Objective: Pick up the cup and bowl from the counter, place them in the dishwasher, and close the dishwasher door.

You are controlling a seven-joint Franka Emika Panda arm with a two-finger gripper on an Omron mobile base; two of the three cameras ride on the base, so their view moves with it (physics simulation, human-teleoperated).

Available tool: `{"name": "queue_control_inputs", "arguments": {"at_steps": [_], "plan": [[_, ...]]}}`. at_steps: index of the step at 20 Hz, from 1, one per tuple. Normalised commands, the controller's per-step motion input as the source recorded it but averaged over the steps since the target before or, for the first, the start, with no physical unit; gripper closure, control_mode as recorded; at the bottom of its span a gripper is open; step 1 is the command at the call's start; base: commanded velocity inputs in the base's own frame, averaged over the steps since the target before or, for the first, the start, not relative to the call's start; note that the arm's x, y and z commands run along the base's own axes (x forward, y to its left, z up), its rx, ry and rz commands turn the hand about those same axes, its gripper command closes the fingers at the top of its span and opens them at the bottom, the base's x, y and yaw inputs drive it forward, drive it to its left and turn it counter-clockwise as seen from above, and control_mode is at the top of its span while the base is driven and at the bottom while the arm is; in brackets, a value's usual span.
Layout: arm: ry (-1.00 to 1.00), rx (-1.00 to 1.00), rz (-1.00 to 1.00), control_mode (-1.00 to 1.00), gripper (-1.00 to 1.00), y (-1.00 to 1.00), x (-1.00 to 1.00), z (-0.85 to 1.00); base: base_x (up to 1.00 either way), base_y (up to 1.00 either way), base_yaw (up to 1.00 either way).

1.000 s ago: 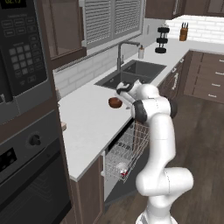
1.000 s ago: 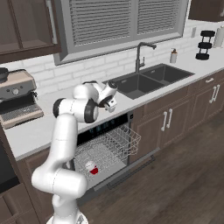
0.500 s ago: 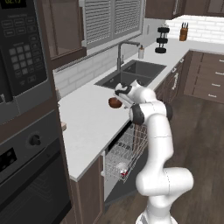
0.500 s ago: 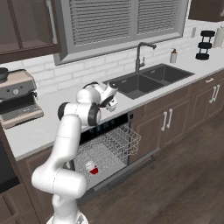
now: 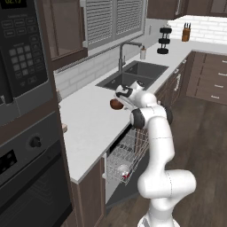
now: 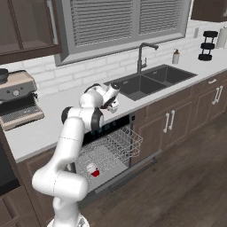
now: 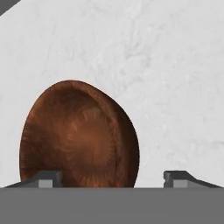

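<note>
The reddish-brown bowl (image 5: 115, 104) (image 7: 78, 135) rests on the white counter (image 5: 88, 128) near its front edge, just left of the sink (image 5: 133, 75). My gripper (image 5: 121, 100) (image 7: 113, 179) is open and right at the bowl. In the hand view the left fingertip (image 7: 47, 178) overlaps the bowl's lower edge, and the right fingertip stands clear of it to the right. The red cup (image 5: 125, 174) (image 6: 93, 171) lies in the white wire rack (image 6: 111, 150) pulled out of the dishwasher. Below the rack the dishwasher door (image 6: 137, 170) hangs folded down.
An espresso machine (image 6: 17, 99) stands on the counter to the far left. The faucet (image 5: 126, 48) and a soap bottle (image 6: 176, 56) sit behind the sink. A black oven (image 5: 26, 177) fills the left side. Dark cabinets and wooden floor lie to the right.
The hand has moved down and left along the counter toward the bowl, now reaching it. The bowl and the cup have stayed where they were.
</note>
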Motion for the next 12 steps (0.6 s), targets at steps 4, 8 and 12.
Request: {"name": "queue_control_inputs", "arguments": {"at_steps": [4,8,12], "plan": [[0.00,0.00,0.00,-1.00,1.00,0.10,-0.01,-0.14,0.00,0.00,0.00],[0.00,0.00,0.00,-1.00,1.00,0.00,-0.18,-0.11,0.00,0.00,0.00],[0.00,0.00,0.00,-1.00,1.00,0.00,-0.54,0.00,0.00,0.00,0.00]]}}
